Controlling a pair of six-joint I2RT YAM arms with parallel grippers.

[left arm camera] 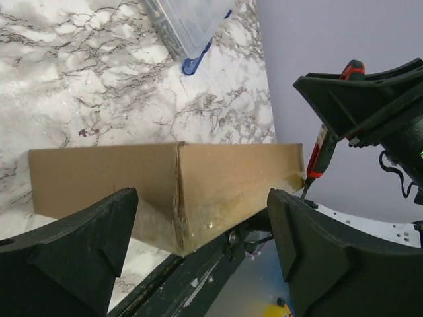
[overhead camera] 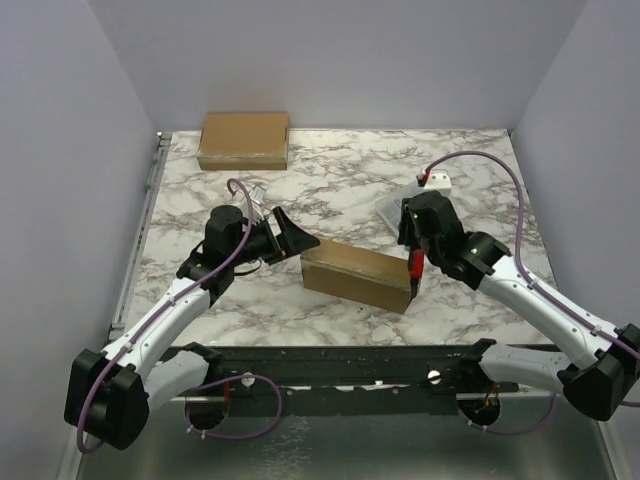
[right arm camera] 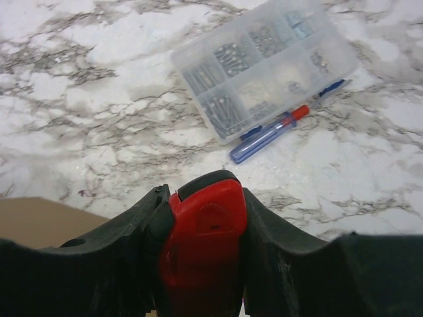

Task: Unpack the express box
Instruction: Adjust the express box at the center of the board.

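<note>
Cardboard sits nearest the arms: the express box lies slantwise on the marble table, just beyond the arm bases, with its flaps shut as far as either view shows. At its left end the left gripper stands wide open, one finger to each side of the box's corner and holding nothing. At the right end the right gripper is clamped on a red-handled tool, whose tip points down at the box's far right edge; whether it touches the cardboard I cannot tell. Beyond the right gripper lie a clear parts case and, just beside it, a blue screwdriver with a red collar. At the far left corner rests a second brown box, also closed. By my judgement the job is barely begun: nothing has come out, and the seal looks uncut. Slitting it, folding the flaps back and lifting out the contents all remain
</note>
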